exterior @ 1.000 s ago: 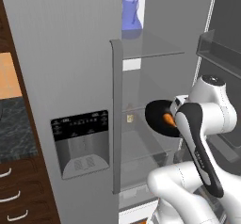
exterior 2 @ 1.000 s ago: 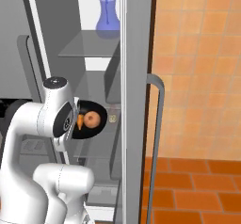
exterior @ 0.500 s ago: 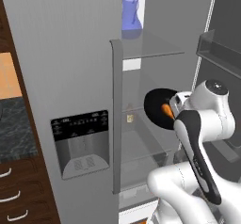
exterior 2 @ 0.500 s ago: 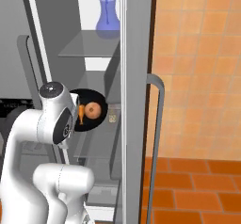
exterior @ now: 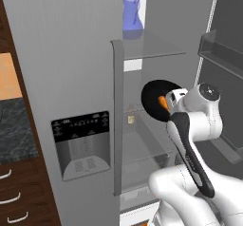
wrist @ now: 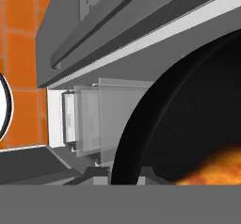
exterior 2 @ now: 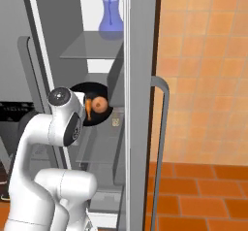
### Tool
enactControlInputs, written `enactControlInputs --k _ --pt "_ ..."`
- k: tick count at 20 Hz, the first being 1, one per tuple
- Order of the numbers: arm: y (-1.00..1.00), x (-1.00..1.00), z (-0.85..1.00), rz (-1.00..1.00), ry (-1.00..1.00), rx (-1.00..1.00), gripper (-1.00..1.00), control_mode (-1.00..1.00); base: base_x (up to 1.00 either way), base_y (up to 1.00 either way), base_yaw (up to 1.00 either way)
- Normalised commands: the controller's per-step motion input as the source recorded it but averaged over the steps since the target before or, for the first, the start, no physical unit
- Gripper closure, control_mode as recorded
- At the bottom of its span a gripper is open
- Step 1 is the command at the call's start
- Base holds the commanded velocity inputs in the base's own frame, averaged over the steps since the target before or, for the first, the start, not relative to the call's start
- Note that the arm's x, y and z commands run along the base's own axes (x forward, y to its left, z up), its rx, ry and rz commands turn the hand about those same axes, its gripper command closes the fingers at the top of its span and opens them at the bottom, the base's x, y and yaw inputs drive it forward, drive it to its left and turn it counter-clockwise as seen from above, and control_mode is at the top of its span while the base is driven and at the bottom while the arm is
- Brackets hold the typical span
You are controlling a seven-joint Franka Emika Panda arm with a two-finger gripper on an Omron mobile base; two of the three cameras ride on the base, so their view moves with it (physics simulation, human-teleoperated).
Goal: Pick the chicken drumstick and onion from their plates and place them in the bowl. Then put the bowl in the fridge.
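In the left base view, you see the arm's wrist covering the right side of the bowl [exterior: 154, 99], so its contact with the tool stays hidden. In the hand view, the right edge cuts off the bowl, and its orange contents [wrist: 221, 166] are too blurred to identify. The fridge [exterior 2: 140, 55] runs past the top edge.

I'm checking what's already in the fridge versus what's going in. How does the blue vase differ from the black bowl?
The blue vase stands upright on the top glass shelf; the black bowl hangs lower, tilted so its opening faces outward, at the gripper. The vase is tall, narrow and translucent blue; the bowl is wide, shallow and glossy black. The vase looks empty; the bowl holds the onion and an orange piece beside it. Only the vase is within the open fridge.
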Motion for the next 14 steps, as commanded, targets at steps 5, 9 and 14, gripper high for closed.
enactControlInputs --k 5,9,14 --pt "0.00 0.65 -0.02 0.00 -0.02 0.00 1.00 -1.00 0.00 0.00 0.00" --pt "0.00 0.77 -0.11 0.00 0.00 0.00 1.00 -1.00 0.00 0.00 0.00" --pt "0.05 0.64 -0.04 0.00 0.00 0.00 1.00 -1.00 0.00 0.00 0.00"
